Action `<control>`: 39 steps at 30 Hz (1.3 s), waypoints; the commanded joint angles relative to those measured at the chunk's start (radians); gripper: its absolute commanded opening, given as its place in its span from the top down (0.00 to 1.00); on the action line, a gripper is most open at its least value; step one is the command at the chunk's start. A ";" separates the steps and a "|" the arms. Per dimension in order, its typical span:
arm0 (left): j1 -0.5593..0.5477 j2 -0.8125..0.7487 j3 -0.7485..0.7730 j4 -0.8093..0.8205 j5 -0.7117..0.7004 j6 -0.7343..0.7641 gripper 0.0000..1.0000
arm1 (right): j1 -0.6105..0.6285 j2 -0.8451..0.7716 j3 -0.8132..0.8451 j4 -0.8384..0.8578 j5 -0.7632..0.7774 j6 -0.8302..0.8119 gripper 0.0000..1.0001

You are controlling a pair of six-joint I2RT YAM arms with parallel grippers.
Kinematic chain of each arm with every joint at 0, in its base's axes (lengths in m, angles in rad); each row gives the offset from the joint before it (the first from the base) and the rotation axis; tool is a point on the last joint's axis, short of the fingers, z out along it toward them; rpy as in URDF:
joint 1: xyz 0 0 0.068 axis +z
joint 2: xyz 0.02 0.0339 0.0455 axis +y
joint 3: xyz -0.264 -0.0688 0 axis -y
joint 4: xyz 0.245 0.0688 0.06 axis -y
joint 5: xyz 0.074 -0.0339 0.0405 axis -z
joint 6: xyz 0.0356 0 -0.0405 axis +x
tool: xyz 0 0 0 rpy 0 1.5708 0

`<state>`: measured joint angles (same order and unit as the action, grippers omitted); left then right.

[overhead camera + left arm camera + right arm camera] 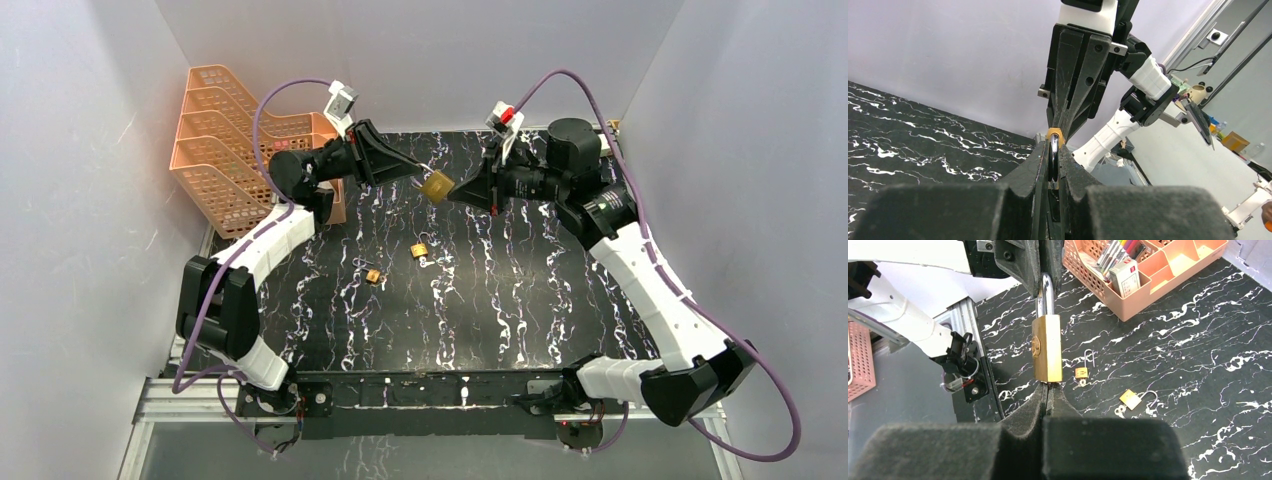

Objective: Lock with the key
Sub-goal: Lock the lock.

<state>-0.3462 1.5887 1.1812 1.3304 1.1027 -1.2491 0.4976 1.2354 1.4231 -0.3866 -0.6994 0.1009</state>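
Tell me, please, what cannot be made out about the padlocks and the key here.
- Key: right wrist view, hidden, if there at all, inside the shut right jaws below the large padlock.
- Shackle top: same view, covered by the left jaws; latched or not is unclear.
- Small padlocks: top view, too small for detail.

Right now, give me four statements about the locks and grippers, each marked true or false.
1. The left gripper holds the large padlock by its shackle. True.
2. The large padlock rests on the table. False: it hangs in the air between the two grippers.
3. Two small padlocks lie on the table. True.
4. The right gripper stands wide open. False: its jaws are shut, right under the large padlock's body.
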 commanded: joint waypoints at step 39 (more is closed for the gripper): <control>0.137 0.015 0.230 0.045 -0.025 -0.055 1.00 | -0.051 -0.223 -0.251 -0.049 0.129 -0.058 1.00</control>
<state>-0.2119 1.6497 1.3609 1.3052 1.1145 -1.2827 0.4526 1.0569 1.1778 -0.4294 -0.5903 0.0513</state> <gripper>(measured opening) 0.064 0.020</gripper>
